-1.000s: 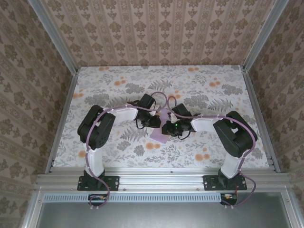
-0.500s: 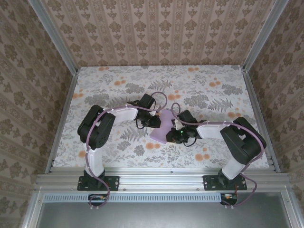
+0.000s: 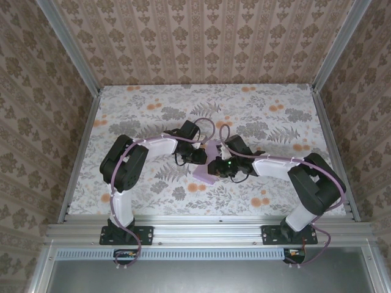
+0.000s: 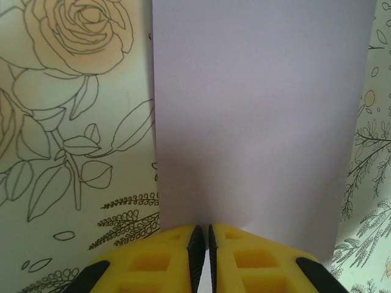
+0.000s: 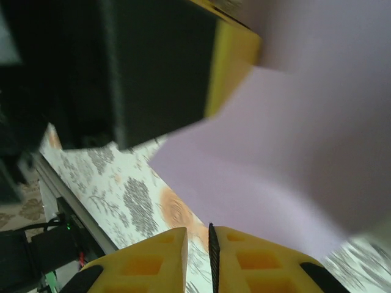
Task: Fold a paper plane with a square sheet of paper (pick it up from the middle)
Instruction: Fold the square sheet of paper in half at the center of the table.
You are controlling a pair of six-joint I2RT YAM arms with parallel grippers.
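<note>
- Currently the paper [image 3: 204,175] sits mid-table [image 3: 153,110], between the two grippers and a bit toward the near edge.
- Left gripper [image 3: 198,156]: comes in from the left and meets the paper's left side.
- Left wrist view: left gripper [image 4: 202,244] has its jaws pinched to a hairline, and the paper's [image 4: 263,110] near edge runs straight into that slit, so it is clamped on the paper. The sheet stretches flat away from the fingers, with the floral table [image 4: 73,122] on both sides.
- Right gripper [image 3: 217,166]: on the paper's right side, just beside the left one.
- Right wrist view: right gripper [image 5: 211,250] has its jaws narrow, almost touching. The paper [image 5: 305,152] hangs above and to the right of them. No edge is caught between them.
- Same view: a yellow finger [image 5: 232,61] of the left gripper sits against the paper's top edge.
</note>
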